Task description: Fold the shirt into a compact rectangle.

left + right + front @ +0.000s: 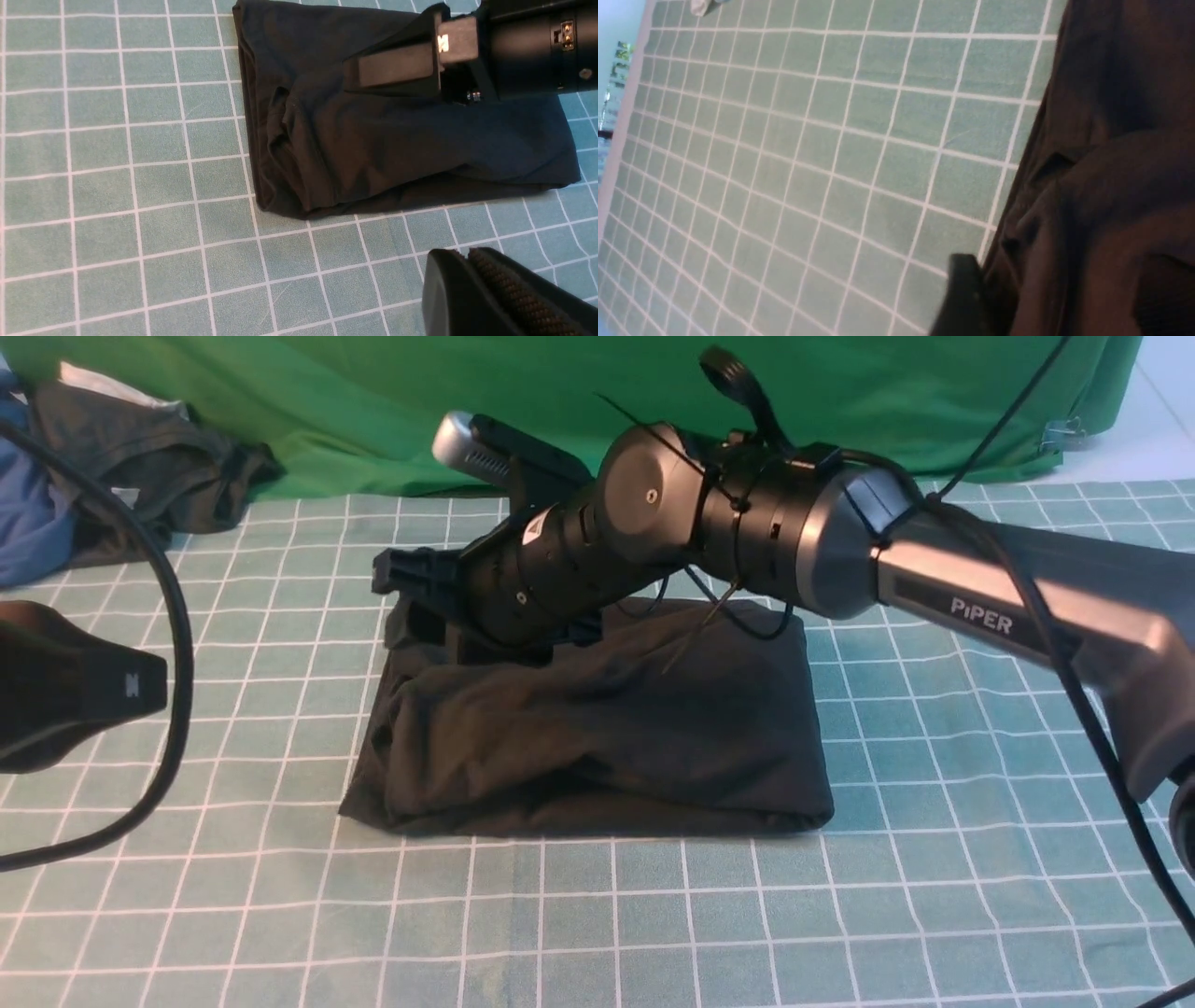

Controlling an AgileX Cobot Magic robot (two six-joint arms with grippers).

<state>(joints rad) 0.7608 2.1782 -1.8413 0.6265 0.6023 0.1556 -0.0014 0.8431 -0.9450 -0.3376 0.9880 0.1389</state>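
Shirt: black shirt (607,737) lies mid-bench, folded into a rough rectangle with thick, bunched folds along its left edge.
Bench: the bench (653,915) is covered by a green cloth with a white grid. The shirt sits flat on it and its near edge runs roughly along a grid line.
Right arm: reaches in from the right, low across the shirt's far side.
Right hand: the right hand (397,574) is at the shirt's far-left corner, hovering above the fabric. One finger (966,289) shows at the fabric's edge and the other shows only faintly against dark cloth. The fingers are parted.
Left hand: the left hand (140,686) hovers off the shirt's left side, well apart from it, with its fingers pressed together and nothing between them.
Far left corner: a dark grey garment (159,457) is heaped against a blue garment (28,513), both clear of the shirt.
Backdrop: green drape (373,411) behind the bench.
Cable: a black cable (173,616) loops over the left hand.
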